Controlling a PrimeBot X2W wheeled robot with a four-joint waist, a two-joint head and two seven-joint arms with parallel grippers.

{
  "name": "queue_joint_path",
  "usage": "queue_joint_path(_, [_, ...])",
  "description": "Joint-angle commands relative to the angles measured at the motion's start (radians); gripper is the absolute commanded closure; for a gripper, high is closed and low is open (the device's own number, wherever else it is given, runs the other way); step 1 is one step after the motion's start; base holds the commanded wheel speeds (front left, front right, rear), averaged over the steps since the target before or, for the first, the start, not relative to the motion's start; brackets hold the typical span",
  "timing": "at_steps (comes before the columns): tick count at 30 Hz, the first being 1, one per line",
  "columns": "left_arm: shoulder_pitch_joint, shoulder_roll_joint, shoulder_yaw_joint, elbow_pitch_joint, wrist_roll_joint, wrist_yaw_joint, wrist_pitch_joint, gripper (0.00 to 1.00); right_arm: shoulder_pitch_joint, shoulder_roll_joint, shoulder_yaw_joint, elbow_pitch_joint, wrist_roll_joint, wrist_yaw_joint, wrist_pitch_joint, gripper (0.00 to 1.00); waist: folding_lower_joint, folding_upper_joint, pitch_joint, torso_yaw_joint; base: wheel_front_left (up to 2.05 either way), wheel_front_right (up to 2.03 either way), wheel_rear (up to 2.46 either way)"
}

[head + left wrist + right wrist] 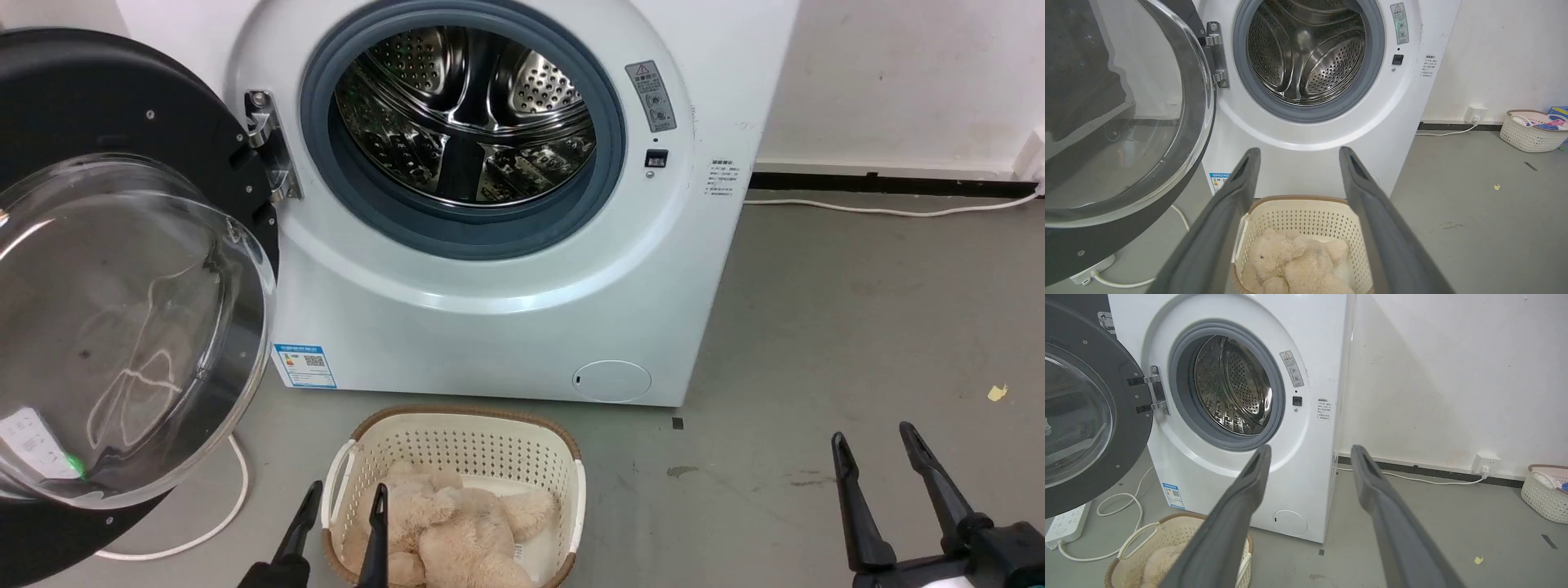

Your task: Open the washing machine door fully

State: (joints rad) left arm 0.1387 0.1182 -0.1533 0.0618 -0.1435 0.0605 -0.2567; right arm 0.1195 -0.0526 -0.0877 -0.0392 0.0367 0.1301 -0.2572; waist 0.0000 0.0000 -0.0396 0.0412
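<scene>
Black glossy door w/ its clear glass bowl hangs wide on the metal hinge at the left of the washer, turned well away from the front, so the steel drum & grey rubber ring are fully exposed; job looks about done. Basket w/ a plush toy sits just in front, prob. for loading. Left gripper hovers over the basket, right gripper over the floor; both have fingers parted, holding nothing, well apart from the door, as fits a door needing no push.

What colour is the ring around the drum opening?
Grey; the ring shows best in the left wrist view.
</scene>
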Motion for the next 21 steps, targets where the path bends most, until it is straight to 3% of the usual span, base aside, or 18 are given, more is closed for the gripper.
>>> queue_joint_path(1, [0.004, -0.002, -0.001, 0.006, 0.004, 0.008, -0.005, 0.0, 0.013, 0.002, 0.001, 0.007, 0.007, 0.001, -0.004, 0.0, 0.0, 0.0, 0.0, 0.0, 0.0, 0.0, 0.0])
queue_joint_path(20, [-0.017, -0.014, 0.005, 0.026, 0.002, 0.003, -0.005, 0.0, 0.006, 0.002, 0.008, 0.024, 0.011, 0.001, -0.005, 0.0, 0.0, 0.0, -0.002, 0.0, 0.0, 0.0, 0.0])
queue_joint_path(21, [-0.005, -0.011, 0.005, 0.026, 0.0, -0.002, 0.001, 1.0, 0.0, 0.0, 0.008, 0.023, 0.005, 0.0, 0.0, 1.0, 0.0, 0.0, -0.003, 0.001, 0.0, 0.0, 0.0])
